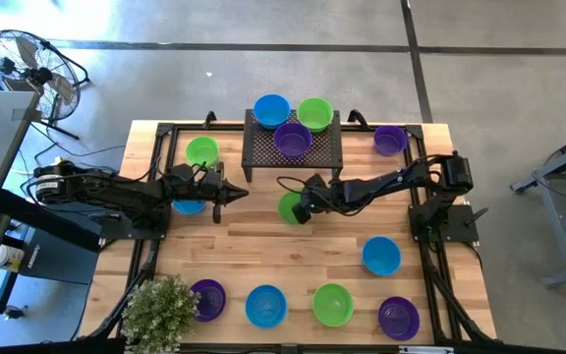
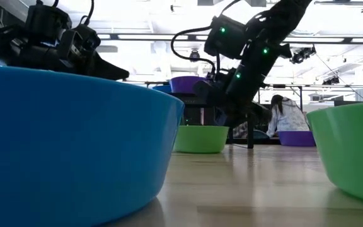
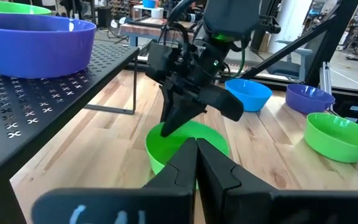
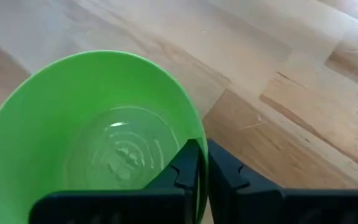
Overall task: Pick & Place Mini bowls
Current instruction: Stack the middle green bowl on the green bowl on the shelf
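Lighting bright and even in the high view; soft, short shadows under the black perforated metal rack [image 1: 294, 147]. Low view strongly backlit by ceiling strip lights; arms read nearly as silhouettes. Near blue plastic bowl [image 2: 68, 139] out of focus. Glare patch inside the green plastic bowl [image 4: 98, 140], probably an overhead reflection.
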`<action>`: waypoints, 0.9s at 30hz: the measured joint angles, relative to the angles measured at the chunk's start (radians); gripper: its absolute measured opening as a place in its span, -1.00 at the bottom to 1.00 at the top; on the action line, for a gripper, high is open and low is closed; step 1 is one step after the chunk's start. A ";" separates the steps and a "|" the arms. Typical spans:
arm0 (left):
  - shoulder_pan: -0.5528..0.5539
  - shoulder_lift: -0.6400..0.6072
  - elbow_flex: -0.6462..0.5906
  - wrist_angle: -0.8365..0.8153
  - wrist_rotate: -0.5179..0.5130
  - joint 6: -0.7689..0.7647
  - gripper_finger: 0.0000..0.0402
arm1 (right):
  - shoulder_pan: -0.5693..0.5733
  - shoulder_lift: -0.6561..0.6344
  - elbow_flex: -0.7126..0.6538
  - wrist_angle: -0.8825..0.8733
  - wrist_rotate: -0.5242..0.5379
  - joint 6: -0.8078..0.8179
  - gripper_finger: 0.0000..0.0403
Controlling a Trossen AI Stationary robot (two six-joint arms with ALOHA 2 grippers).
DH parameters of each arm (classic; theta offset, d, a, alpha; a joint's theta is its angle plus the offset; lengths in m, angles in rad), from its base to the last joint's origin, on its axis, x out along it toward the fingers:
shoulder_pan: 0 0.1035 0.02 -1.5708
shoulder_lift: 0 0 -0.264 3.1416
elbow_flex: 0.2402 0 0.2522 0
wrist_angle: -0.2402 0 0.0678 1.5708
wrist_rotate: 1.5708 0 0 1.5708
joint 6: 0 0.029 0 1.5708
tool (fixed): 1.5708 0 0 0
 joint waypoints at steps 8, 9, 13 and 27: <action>0.000 0.000 0.000 -0.004 0.000 0.000 -1.00 | -0.008 -0.074 0.027 -0.023 -0.058 -0.118 -0.98; 0.000 0.000 0.000 -0.004 0.000 0.000 -1.00 | -0.011 -0.085 0.026 -0.024 -0.073 -0.129 -0.99; 0.000 0.000 0.000 -0.008 0.001 -0.001 -1.00 | -0.022 -0.142 0.026 -0.035 -0.143 -0.171 -0.99; 0.000 0.000 0.000 -0.007 -0.002 -0.004 -1.00 | -0.227 -0.346 0.369 -0.477 -0.205 -0.472 -0.99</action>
